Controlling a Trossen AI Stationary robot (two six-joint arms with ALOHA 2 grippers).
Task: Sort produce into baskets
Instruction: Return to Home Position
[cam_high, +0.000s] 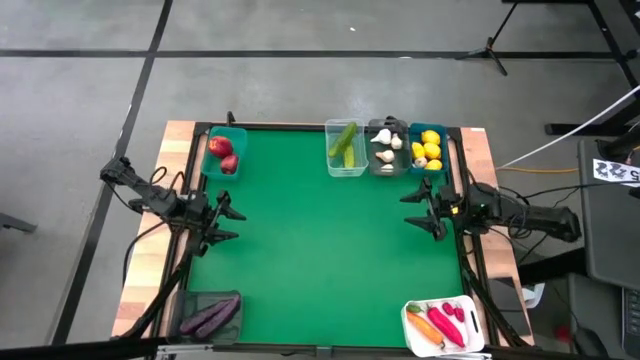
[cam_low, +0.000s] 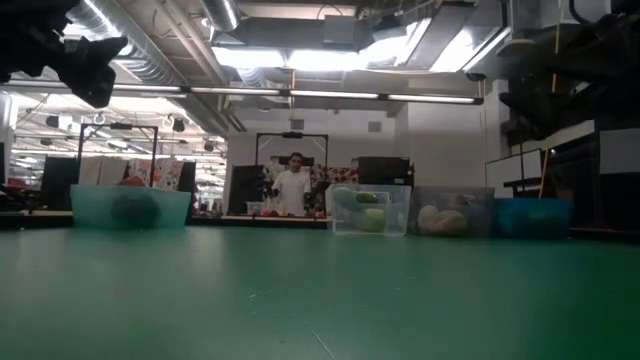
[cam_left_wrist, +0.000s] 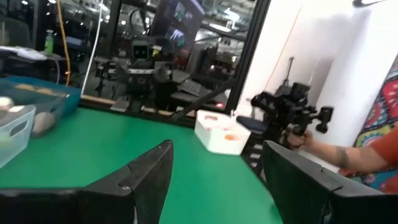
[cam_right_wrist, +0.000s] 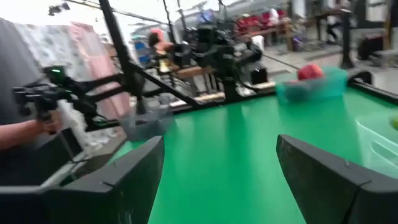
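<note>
The produce lies sorted in six baskets around the green mat (cam_high: 320, 250). Along the far edge, a teal basket (cam_high: 224, 152) holds red apples, a clear one (cam_high: 345, 147) cucumbers, a dark grey one (cam_high: 387, 148) garlic and a teal one (cam_high: 428, 148) lemons. A dark grey basket (cam_high: 212, 315) with eggplants stands near left. A white basket (cam_high: 443, 324) with carrot and peppers stands near right. My left gripper (cam_high: 230, 223) hovers at the mat's left edge, open and with nothing between its fingers. My right gripper (cam_high: 414, 209) hovers at the right edge, also open with nothing between its fingers.
The mat's middle holds no objects. A black frame (cam_high: 190, 240) and wooden table edges (cam_high: 150, 260) border the mat. A person's forearm (cam_left_wrist: 348, 163) holding a handle device shows beyond the right edge, and a hand (cam_right_wrist: 25, 134) beyond the left. Another person (cam_low: 293, 187) stands far behind the table.
</note>
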